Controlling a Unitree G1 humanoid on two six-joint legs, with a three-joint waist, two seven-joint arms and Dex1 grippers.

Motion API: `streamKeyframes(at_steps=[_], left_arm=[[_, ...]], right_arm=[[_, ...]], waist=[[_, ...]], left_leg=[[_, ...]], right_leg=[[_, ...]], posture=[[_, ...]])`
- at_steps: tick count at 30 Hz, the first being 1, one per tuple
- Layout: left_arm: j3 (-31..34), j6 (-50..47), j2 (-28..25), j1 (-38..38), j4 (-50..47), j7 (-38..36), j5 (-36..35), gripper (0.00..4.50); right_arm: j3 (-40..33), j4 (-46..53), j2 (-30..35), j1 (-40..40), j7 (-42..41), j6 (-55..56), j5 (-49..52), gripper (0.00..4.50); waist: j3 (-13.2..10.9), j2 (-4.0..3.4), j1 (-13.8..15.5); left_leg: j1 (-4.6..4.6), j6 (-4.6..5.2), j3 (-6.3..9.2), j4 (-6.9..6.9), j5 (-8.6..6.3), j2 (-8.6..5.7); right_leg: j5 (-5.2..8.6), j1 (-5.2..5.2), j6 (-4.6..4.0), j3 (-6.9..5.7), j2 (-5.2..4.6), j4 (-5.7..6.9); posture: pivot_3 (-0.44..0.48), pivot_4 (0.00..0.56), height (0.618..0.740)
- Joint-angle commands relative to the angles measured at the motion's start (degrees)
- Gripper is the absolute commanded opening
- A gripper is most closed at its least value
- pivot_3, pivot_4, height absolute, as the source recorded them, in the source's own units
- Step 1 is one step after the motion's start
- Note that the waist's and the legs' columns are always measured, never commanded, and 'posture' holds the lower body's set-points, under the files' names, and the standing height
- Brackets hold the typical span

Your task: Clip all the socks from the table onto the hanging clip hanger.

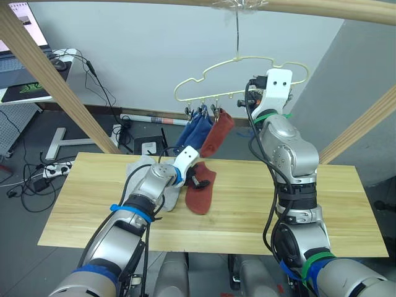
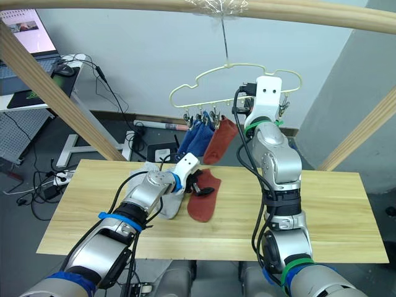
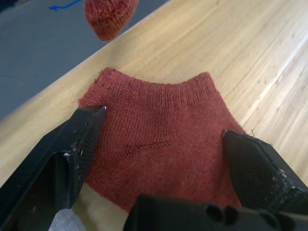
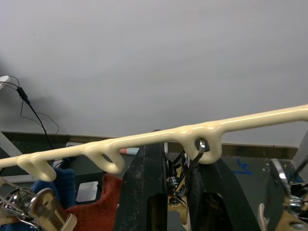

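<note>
Step in hand, as judged: fourth sock's pickup.

Grey socks (image 1: 162, 185): counter (image 1: 86, 204), 9 o'clock of the red one, under the left forearm.
Left claw (image 1: 199, 181): fingers spread, straddling the rust red sock (image 1: 201, 193) lying flat near the counter's far edge; nothing pinched yet.
Clip hanger (image 1: 204, 83): 12 o'clock overhead; two blue socks (image 1: 195, 131) and one red sock (image 1: 218, 133) clipped.
Right claw (image 4: 168, 190): pressed together on a metal clip (image 4: 179, 185) at the hanger's bar.

Next move calls for closing on the cuff and lifting. Open room: bare wood toward 3 o'clock.
</note>
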State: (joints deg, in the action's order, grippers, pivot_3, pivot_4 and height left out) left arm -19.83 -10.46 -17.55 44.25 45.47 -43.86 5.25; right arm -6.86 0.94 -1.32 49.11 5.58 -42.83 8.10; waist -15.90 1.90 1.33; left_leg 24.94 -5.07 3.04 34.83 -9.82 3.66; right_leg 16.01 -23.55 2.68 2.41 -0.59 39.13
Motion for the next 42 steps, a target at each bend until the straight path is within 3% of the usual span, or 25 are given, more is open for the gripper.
streamKeyframes(at_steps=[1, 3, 17, 32, 42], left_arm=[[-1.31, 1.55, 0.84, -0.25, 1.68, -1.36, 2.07, 4.47], [-1.34, 2.41, 1.15, -0.25, 2.07, -1.49, 2.95, 4.47], [-0.02, 3.16, 1.96, -0.8, 1.46, -3.77, 3.46, 0.47], [10.38, -4.38, 6.76, 3.59, -11.0, -3.78, -7.66, 0.47], [12.91, -4.88, 11.69, 11.63, -8.73, -0.23, -9.84, 0.47]], right_arm=[[-0.15, 3.82, -0.08, 1.57, 0.3, 0.38, 0.65, 0.14], [-0.21, 4.02, -0.08, 1.54, 0.36, 0.19, 0.64, 0.14], [-0.18, 4.18, -0.33, 1.43, 0.45, -0.15, 1.03, 0.14], [-2.21, 5.15, -1.63, 2.98, 1.13, -3.72, 3.88, 0.14], [-3.74, 6.58, -2.61, 3.59, 2.01, -7.3, 6.03, 0.14]], waist=[[0.0, 0.0, -0.01], [0.0, 0.0, -0.01], [0.01, -0.01, -0.02], [0.01, -0.01, -0.02], [0.01, -0.01, -0.03]], left_leg=[[0.0, 0.0, 0.0, 0.0, 0.0, 0.0], [0.0, 0.0, 0.0, 0.01, 0.0, 0.0], [0.0, 0.0, 0.0, 0.0, 0.0, 0.0], [0.03, 0.0, 0.03, 0.0, 0.0, 0.0], [0.05, 0.0, 0.03, 0.0, 0.0, -0.01]], right_leg=[[0.0, 0.01, 0.0, 0.0, 0.0, 0.0], [0.0, 0.01, 0.0, -0.01, 0.0, 0.01], [0.0, 0.01, 0.0, -0.01, 0.0, 0.01], [0.0, -0.01, 0.0, -0.03, 0.0, 0.0], [0.0, -0.01, 0.0, -0.03, 0.0, -0.03]], posture=[[0.133, 0.225, 0.74], [0.133, 0.225, 0.74], [0.129, 0.217, 0.74], [0.131, 0.211, 0.74], [0.118, 0.212, 0.74]])
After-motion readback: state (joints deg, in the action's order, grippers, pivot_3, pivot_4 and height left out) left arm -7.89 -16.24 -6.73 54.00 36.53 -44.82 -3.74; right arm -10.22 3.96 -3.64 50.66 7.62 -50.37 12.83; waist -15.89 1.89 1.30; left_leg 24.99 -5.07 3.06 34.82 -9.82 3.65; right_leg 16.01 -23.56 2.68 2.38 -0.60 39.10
